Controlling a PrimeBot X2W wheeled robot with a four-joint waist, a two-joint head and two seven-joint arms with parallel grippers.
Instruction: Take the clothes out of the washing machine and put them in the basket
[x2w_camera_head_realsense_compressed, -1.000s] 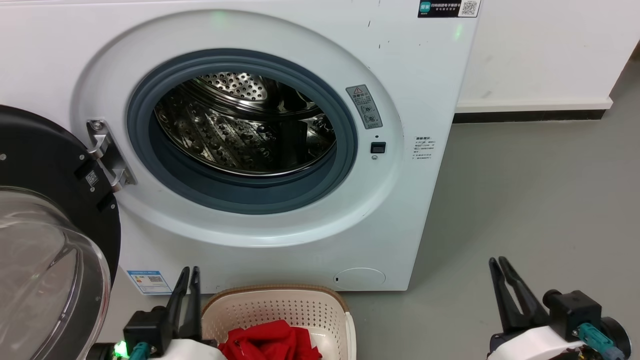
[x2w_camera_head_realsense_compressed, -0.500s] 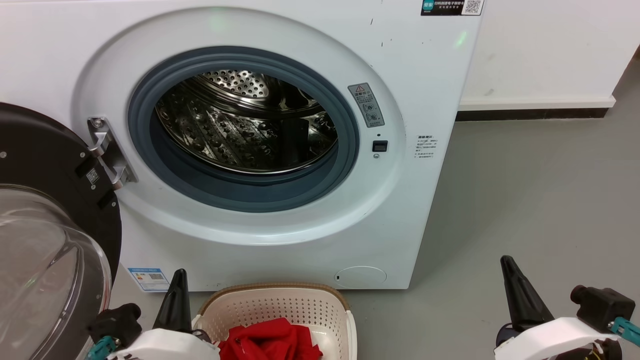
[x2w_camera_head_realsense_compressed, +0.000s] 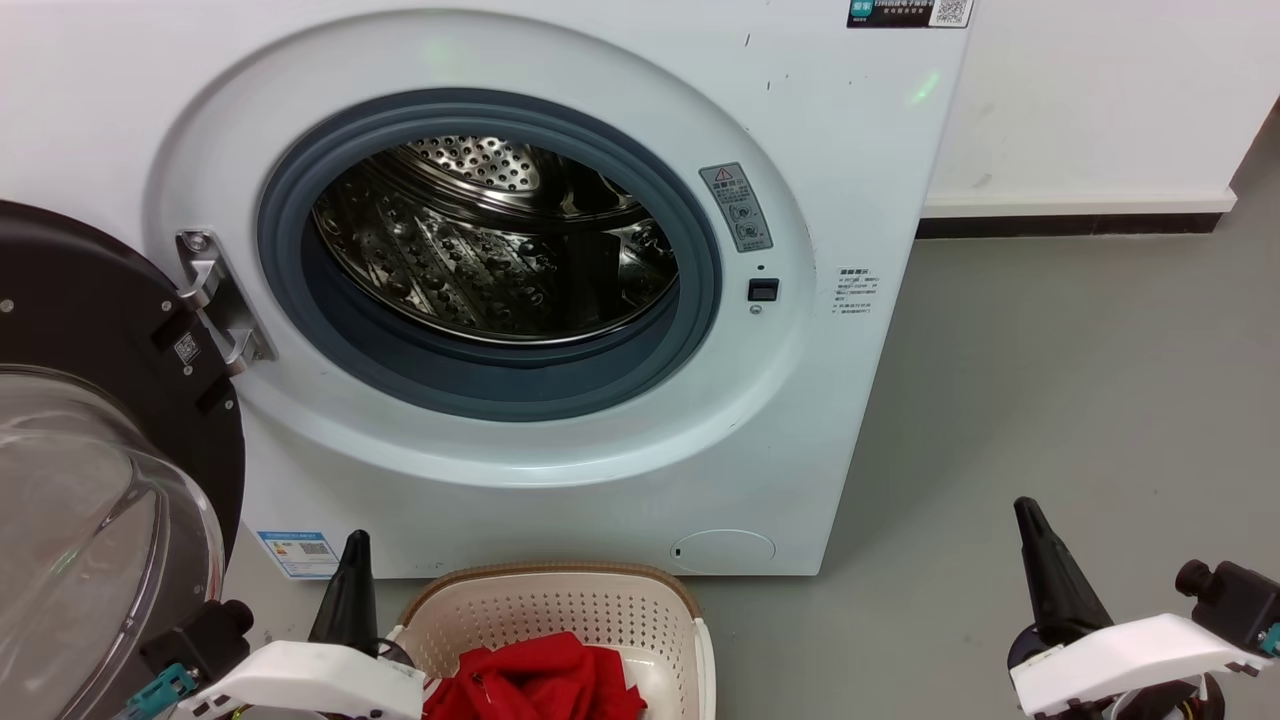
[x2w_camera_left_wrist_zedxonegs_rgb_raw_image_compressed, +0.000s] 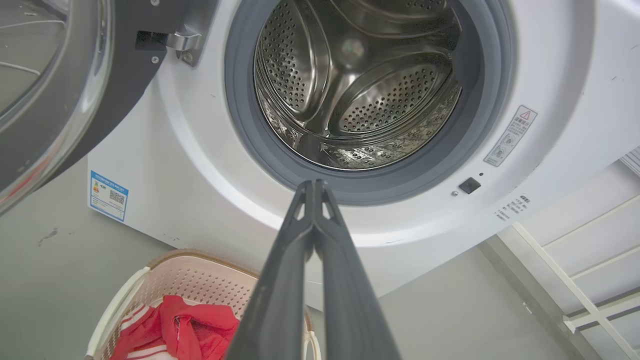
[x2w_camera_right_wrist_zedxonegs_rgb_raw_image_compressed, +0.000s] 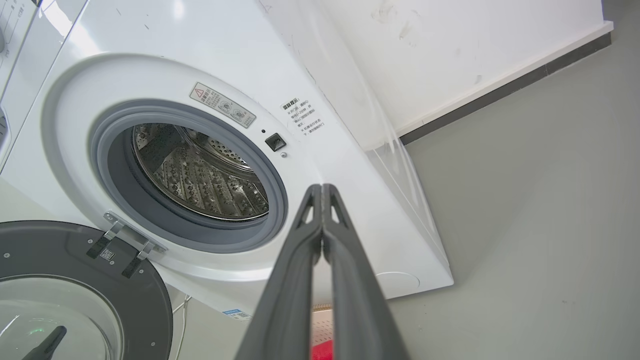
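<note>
The left gripper (x2w_camera_head_realsense_compressed: 355, 542) and right gripper (x2w_camera_head_realsense_compressed: 1024, 505) have rolled and drawn back from the washer (x2w_camera_head_realsense_compressed: 850, 150), both clenched empty; clothes (x2w_camera_head_realsense_compressed: 535, 682) sit in the basket (x2w_camera_head_realsense_compressed: 550, 573) at its foot, drum (x2w_camera_head_realsense_compressed: 480, 260) bare, so unloading looks finished.

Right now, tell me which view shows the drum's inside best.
Left wrist view: it looks straight into the drum, to its back wall. Head view sees it from above; right wrist view, at a slant.

The grey floor (x2w_camera_head_realsense_compressed: 1050, 400) holds the big white washing machine (x2w_camera_head_realsense_compressed: 480, 470) at 11 o'clock and the basket (x2w_camera_head_realsense_compressed: 560, 610) at 6 o'clock.
</note>
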